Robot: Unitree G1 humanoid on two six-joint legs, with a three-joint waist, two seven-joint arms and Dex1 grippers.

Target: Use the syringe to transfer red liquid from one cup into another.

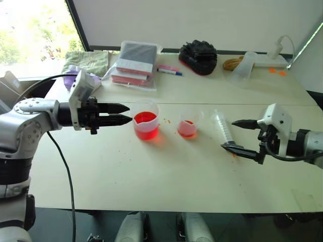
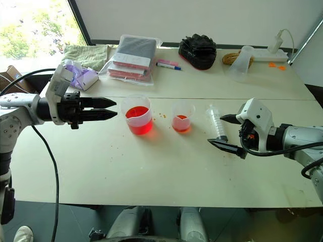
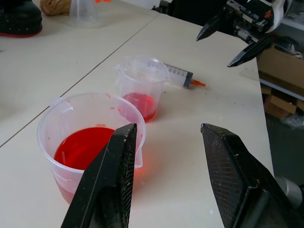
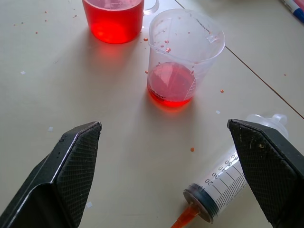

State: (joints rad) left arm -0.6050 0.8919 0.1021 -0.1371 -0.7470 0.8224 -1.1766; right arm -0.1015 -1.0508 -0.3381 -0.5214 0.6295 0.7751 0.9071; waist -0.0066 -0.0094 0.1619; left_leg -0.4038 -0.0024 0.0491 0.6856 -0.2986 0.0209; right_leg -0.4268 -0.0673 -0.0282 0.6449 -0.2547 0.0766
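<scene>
Head view: the syringe (image 1: 222,127) lies on the worktop (image 1: 151,171), right of the smaller cup (image 1: 188,122); right gripper (image 1: 238,135) beside it, jaws apart, pickup pending. Left wrist: left gripper (image 3: 166,137), jaws apart, faces the larger cup (image 3: 90,142). Right wrist: the right gripper's jaws need to straddle the barrel.

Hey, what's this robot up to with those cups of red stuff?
Nothing is being held yet. The syringe lies on the table beside the smaller cup. The right gripper hovers by it, jaws open. The left gripper, also open, sits next to the larger cup. Both cups hold red liquid.
</scene>
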